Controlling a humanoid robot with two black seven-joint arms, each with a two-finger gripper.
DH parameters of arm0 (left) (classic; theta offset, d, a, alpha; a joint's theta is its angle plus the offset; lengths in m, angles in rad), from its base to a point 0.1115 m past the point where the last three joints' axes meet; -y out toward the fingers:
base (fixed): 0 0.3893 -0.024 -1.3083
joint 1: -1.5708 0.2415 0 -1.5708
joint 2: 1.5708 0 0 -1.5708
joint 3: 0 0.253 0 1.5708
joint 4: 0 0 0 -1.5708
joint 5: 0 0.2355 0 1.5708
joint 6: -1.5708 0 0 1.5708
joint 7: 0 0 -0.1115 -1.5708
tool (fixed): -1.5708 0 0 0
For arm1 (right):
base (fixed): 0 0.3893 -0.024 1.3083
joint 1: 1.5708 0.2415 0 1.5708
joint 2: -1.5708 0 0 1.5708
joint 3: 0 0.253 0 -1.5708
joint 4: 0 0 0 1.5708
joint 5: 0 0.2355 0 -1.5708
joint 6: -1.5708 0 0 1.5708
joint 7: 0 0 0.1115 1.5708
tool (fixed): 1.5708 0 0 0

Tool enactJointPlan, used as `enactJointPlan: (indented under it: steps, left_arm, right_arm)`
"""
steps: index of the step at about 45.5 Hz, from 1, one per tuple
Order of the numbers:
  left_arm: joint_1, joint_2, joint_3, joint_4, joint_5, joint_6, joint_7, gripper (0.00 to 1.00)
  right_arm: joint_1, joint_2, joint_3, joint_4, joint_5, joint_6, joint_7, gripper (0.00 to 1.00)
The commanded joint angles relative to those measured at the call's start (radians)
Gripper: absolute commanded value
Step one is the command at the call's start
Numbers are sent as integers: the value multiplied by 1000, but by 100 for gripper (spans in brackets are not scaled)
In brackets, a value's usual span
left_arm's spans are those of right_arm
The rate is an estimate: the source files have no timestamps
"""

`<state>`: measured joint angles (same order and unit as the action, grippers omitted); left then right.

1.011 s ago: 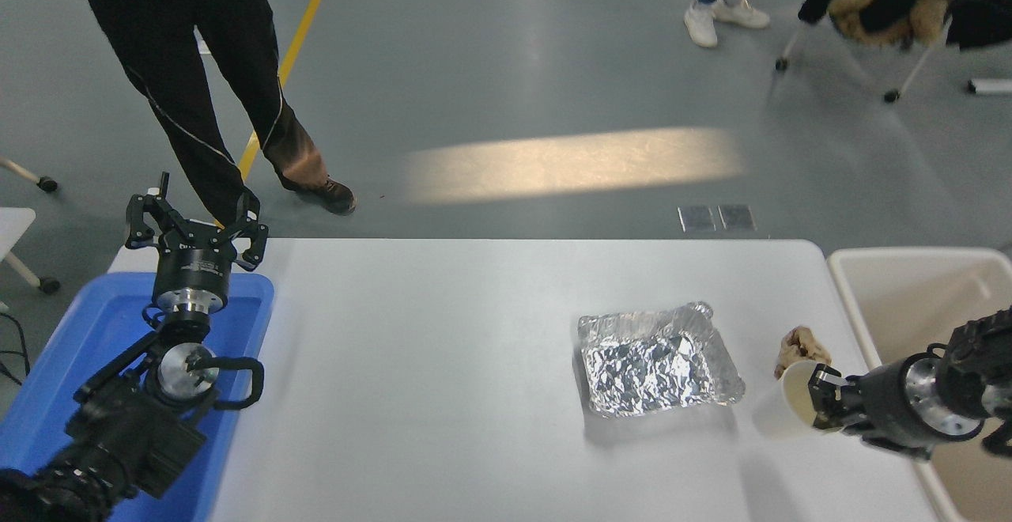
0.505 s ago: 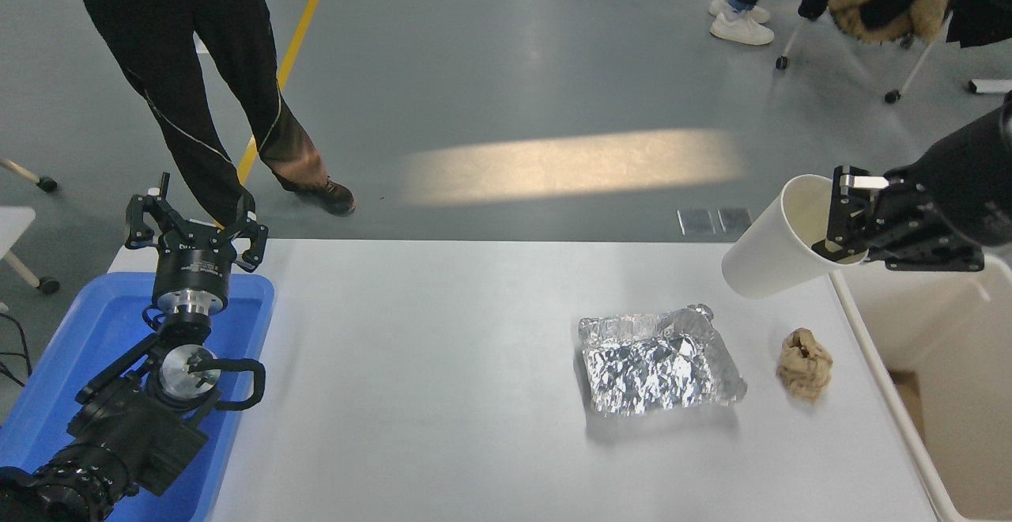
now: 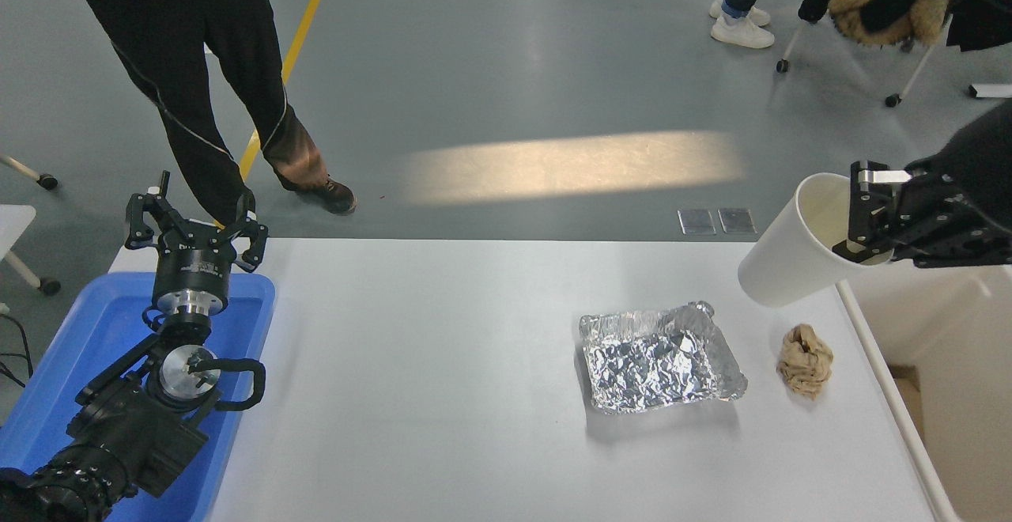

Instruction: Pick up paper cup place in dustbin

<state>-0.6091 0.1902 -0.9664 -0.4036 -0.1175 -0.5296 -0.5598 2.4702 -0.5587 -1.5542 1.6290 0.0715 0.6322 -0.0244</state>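
The white paper cup [image 3: 791, 253] hangs tilted in the air over the table's far right corner, its cream inside facing right. My right gripper [image 3: 862, 217] is shut on the cup's rim, one finger inside and one outside. The cream-white dustbin [image 3: 949, 364] stands off the table's right edge, below and right of the cup; only its left wall and part of its inside show. My left gripper [image 3: 194, 225] is open and parked at the lower left over the blue tray.
A crumpled foil tray [image 3: 660, 357] lies right of the table's middle. A crumpled brown paper ball [image 3: 805, 360] lies beside it near the right edge. A blue plastic tray [image 3: 87, 348] sits at the left. A person's legs [image 3: 213, 95] stand at the far left side.
My right gripper lifted the cup from the table near the paper ball up high, then shifted it a little to the right toward the dustbin. The left arm has not moved.
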Motion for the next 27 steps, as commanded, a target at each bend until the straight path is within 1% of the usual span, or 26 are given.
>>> enactJointPlan:
  steps: [1,7,13,19,27]
  left_arm:
    - [0,0,0,0,1,0,0,99]
    - [0,0,0,0,1,0,0,99]
    - [0,0,0,0,1,0,0,99]
    - [0,0,0,0,1,0,0,99]
    - [0,0,0,-1,-1,0,0,99]
  right_arm:
    - [-365,-131,-15,-222,-1,-212,-2,0]
    - [-600,-200,71,-371,17,-325,-2,0]
    - [-858,-262,235,-517,73,-384,-2,0]
    - [-1140,-280,440,-701,125,-430,-2,0]
    - [-1451,-273,716,-917,142,-485,-2,0]
